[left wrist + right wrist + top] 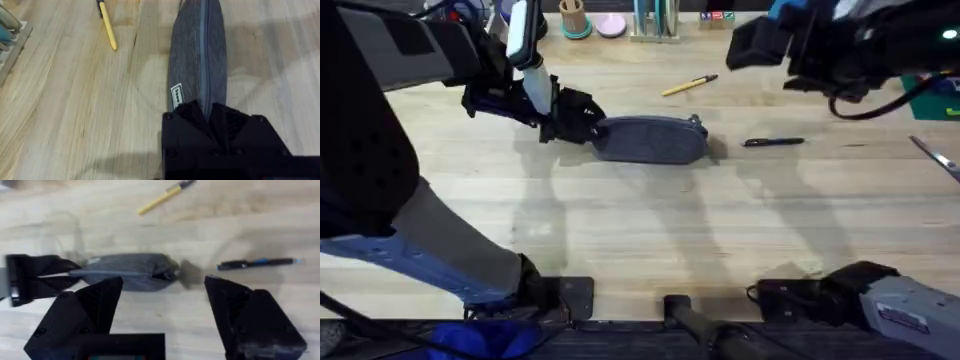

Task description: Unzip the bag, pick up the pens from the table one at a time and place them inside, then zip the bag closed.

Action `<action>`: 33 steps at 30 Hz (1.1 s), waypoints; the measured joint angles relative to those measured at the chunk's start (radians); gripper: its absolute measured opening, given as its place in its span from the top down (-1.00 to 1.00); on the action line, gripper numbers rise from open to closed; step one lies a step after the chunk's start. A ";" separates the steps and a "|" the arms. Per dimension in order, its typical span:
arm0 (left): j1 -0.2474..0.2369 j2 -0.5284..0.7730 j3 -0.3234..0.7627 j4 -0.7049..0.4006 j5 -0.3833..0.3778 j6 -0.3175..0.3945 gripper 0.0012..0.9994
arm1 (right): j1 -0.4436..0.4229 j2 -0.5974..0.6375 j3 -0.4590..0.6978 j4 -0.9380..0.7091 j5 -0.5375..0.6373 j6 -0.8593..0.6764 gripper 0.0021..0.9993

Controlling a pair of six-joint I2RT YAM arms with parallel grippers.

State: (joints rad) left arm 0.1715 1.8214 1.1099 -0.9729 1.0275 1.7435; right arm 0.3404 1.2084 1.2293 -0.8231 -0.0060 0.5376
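Overhead: bag [652, 139] is lain mid-table [640, 230], zipper shut, its left end clamped by the left gripper [588, 122] | black pen [773, 142] is seen just right of it | yellow pen [689, 86] lies farther back | right gripper [162, 305] is held wide apart above.
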 joint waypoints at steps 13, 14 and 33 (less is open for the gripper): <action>0.000 0.000 0.000 0.000 0.000 0.000 0.92 | 0.092 0.268 0.000 -0.011 0.017 0.055 -0.99; 0.000 0.000 0.000 0.000 0.000 0.000 0.92 | 0.096 0.279 0.000 -0.006 0.017 0.058 -0.99; 0.000 0.000 0.000 0.000 0.000 0.000 0.92 | 0.108 0.416 0.000 0.114 -0.063 0.025 -0.99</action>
State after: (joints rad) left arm 0.1715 1.8214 1.1099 -0.9730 1.0275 1.7435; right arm 0.4488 1.6244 1.2297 -0.7092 -0.0685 0.5628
